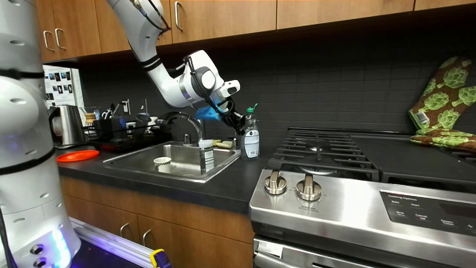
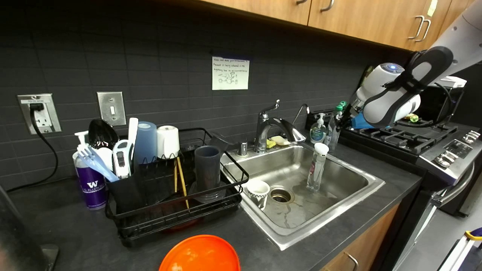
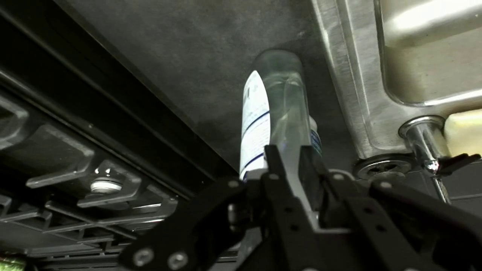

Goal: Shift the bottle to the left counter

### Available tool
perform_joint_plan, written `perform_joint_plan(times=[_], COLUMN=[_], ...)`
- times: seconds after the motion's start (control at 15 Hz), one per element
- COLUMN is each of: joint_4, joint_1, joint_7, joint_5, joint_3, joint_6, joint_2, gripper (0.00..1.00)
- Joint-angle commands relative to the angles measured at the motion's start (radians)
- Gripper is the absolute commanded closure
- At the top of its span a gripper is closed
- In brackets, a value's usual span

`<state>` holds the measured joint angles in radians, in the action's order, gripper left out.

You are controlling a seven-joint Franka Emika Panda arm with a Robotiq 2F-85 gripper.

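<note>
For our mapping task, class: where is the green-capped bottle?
In an exterior view, the bottle stands on the counter, right of the sink, left of the stove.

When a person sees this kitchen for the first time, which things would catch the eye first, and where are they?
Most likely the bright orange plate, lying on the dark counter in front of the black dish rack. Next, the white robot arm, whose gripper is close to the upper part of the green-capped bottle between sink and stove. Then the green-patterned cloth at the right edge of an exterior view.
</note>
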<state>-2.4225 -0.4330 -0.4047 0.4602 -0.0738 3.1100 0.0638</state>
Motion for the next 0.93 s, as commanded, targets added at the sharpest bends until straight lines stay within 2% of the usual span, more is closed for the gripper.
perform_joint_plan(times=[0.0, 0.07, 0.2, 0.73, 0.87], joint_4=[-0.006, -0.002, 0.001, -0.018, -0.013], joint_1=[0.005, 0.006, 0.008, 0.024, 0.031], joint_7=[-0.042, -0.05, -0.068, -0.149, -0.173], joint_5=[0.047, 0.051, 0.054, 0.051, 0.054], joint_3=[-0.023, -0.027, -0.03, -0.018, -0.017], joint_6=[-0.004, -0.005, -0.012, -0.063, -0.056], joint_2=[-0.017, -0.015, -0.017, -0.049, -0.046], gripper=[0.91, 0.69, 0.64, 0.12, 0.02])
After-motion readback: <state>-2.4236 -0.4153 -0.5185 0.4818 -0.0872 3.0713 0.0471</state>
